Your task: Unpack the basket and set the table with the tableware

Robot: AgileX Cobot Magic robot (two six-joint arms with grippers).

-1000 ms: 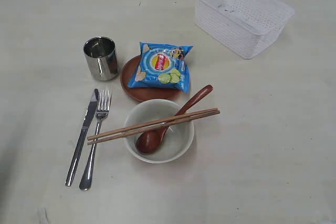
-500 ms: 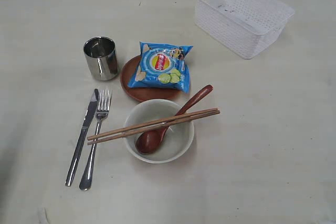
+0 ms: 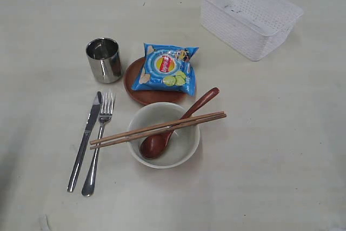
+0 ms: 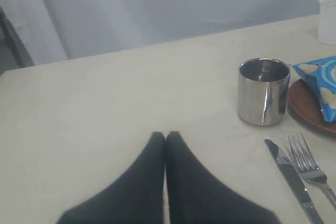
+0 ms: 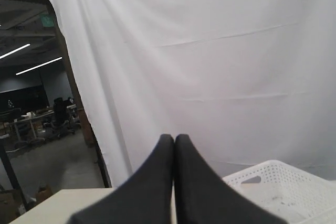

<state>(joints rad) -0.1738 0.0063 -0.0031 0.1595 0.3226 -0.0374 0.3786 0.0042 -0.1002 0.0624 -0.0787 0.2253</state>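
Observation:
The white mesh basket (image 3: 250, 14) stands with nothing in it at the table's back right. Laid out on the cream table (image 3: 281, 133) are a steel cup (image 3: 104, 59), a knife (image 3: 85, 140) and a fork (image 3: 99, 143). An off-white bowl (image 3: 184, 152) holds a reddish-brown spoon (image 3: 175, 126), with chopsticks (image 3: 158, 129) across its rim. A blue chip bag (image 3: 166, 67) lies on the brown plate (image 3: 141, 94). My left gripper (image 4: 166, 136) is shut and holds nothing, well away from the cup (image 4: 263, 91). Raised well short of the basket (image 5: 286, 187), my right gripper (image 5: 174, 138) is shut too. Neither gripper shows in the exterior view.
A white curtain (image 5: 210, 51) hangs behind the table in the right wrist view. The knife (image 4: 291, 177), fork (image 4: 310, 166) and plate rim (image 4: 307, 111) lie off to one side of my left gripper.

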